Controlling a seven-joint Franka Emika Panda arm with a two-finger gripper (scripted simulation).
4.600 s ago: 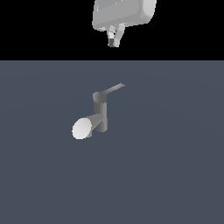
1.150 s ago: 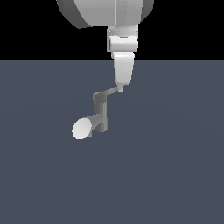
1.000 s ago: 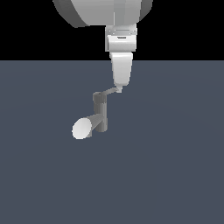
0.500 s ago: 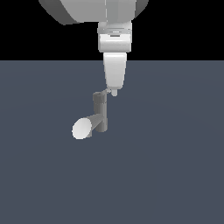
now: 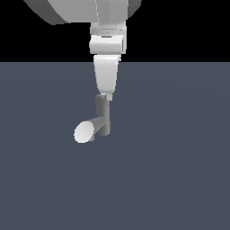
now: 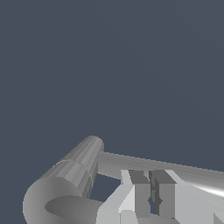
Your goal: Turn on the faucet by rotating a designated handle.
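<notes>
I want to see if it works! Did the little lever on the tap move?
Yes. The lever no longer sticks out toward the exterior view's right of the tap; the pincer pushed it around, leftward.

Faucet (image 5: 103,120) upright on the floor (image 5: 179,170), near the middle of the exterior view. Spout (image 5: 85,131) jutting from the faucet's lower body toward the exterior view's left. Gripper (image 5: 106,95) directly above the faucet's top, tip touching or just over it, arm (image 5: 107,45) rising straight up behind. Handle (image 6: 166,168) hidden in the exterior view; in the wrist view, running out sideways from the faucet body, apparently just beside the fingers (image 6: 140,192).
</notes>
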